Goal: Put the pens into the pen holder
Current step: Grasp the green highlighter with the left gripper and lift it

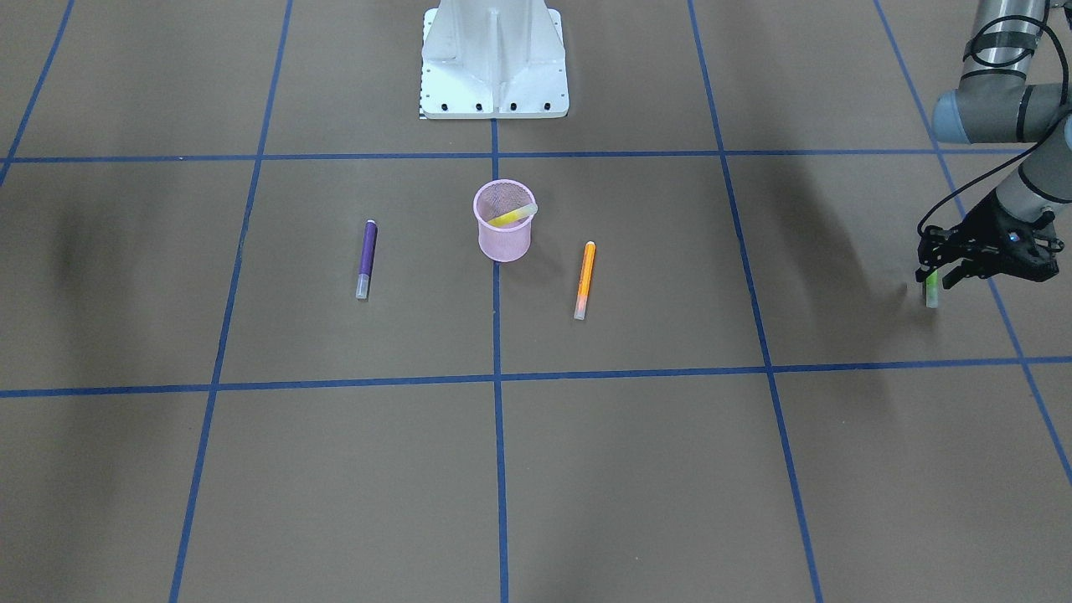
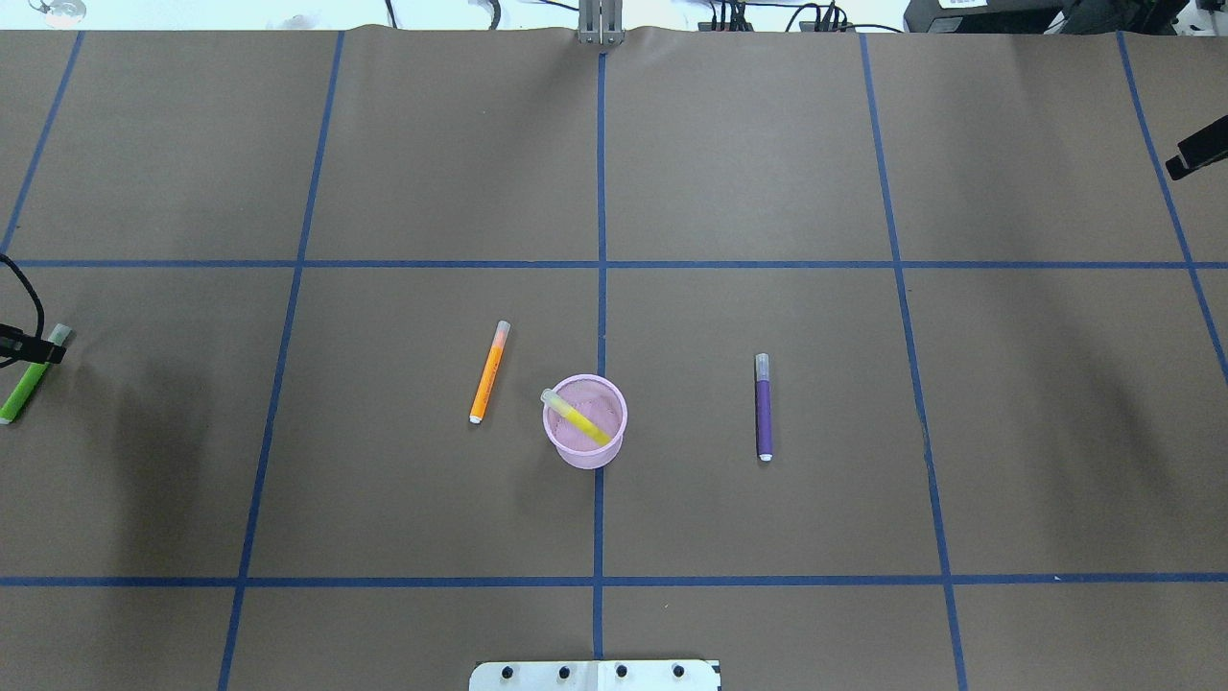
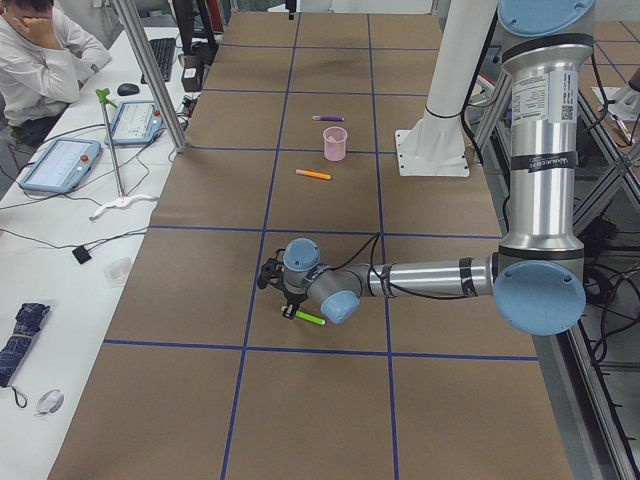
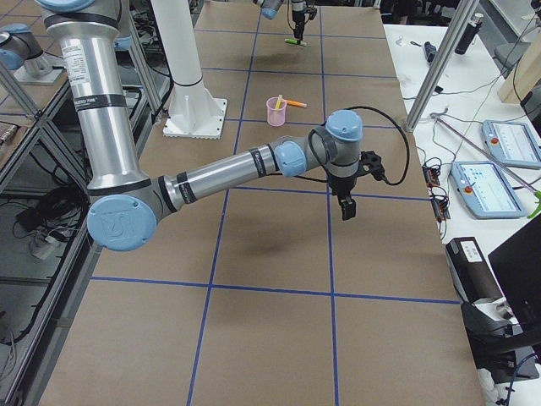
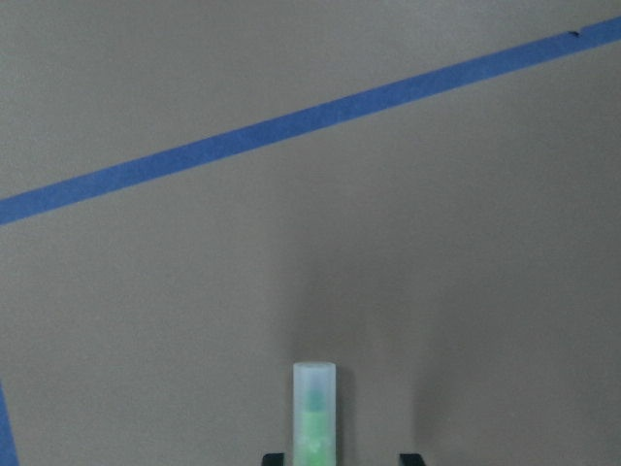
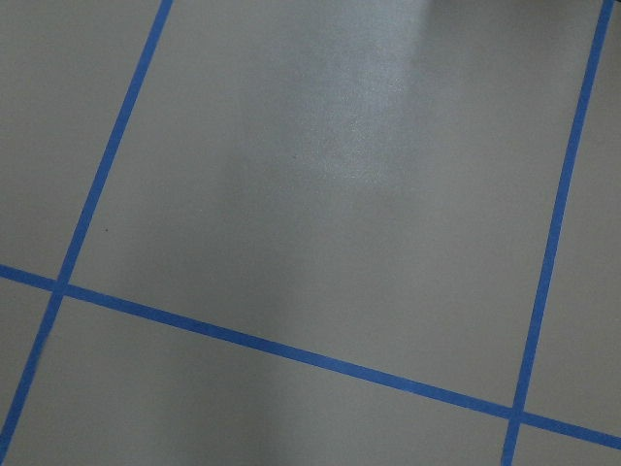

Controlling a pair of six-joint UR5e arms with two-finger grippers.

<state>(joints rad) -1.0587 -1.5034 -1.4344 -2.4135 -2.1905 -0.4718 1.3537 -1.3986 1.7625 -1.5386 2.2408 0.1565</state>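
The pink mesh pen holder (image 1: 502, 243) (image 2: 566, 446) stands upright at the table's middle with the yellow pen (image 1: 512, 216) (image 2: 578, 419) leaning inside. The orange pen (image 1: 584, 276) (image 2: 488, 374) and the purple pen (image 1: 367, 255) (image 2: 764, 408) lie flat on either side of it. My left gripper (image 1: 938, 276) (image 2: 38, 351) is down over the green pen (image 1: 931, 289) (image 2: 24, 389) (image 5: 313, 408) at the far left; its jaws straddle the pen with a gap on one side. My right gripper (image 4: 347, 210) (image 2: 1194, 158) hovers far right over bare table; it is open.
The white robot base (image 1: 494, 67) (image 2: 595, 675) sits at the table's near-robot edge. Blue tape lines (image 6: 291, 349) grid the brown table. An operator (image 3: 40, 50) sits at a side desk with tablets (image 3: 60, 165) beyond metal poles (image 3: 150, 70).
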